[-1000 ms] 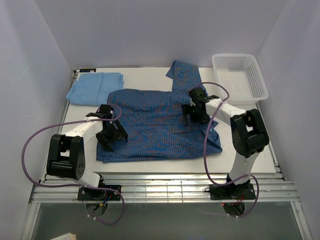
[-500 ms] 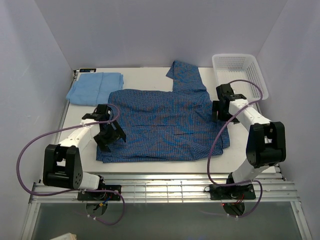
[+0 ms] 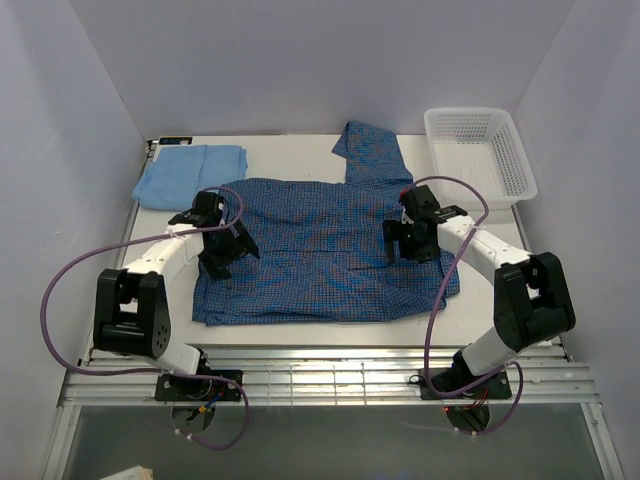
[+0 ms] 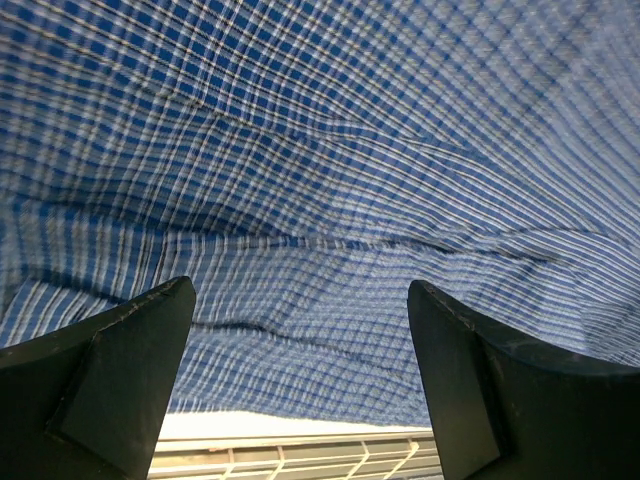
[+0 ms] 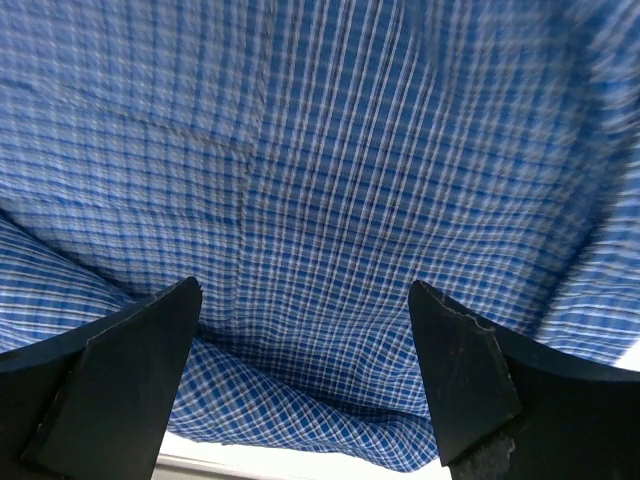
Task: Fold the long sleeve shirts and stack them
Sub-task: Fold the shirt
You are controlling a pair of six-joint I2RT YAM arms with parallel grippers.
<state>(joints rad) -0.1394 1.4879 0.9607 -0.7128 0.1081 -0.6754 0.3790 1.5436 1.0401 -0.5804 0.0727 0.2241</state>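
Checked shirt lying spread flat, left gripper hanging wide open over its left part, right gripper gaping over its right

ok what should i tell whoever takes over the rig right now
Left end effector: open, empty, over the left side of the checked shirt.
Right end effector: open, empty, over its right side.
Checked shirt: spread out mid-table, one sleeve reaching back beside the basket.
Light blue shirt: back left corner, looks folded.
Done: apparently the light blue one.
Left: fold the checked shirt, then stack the two.
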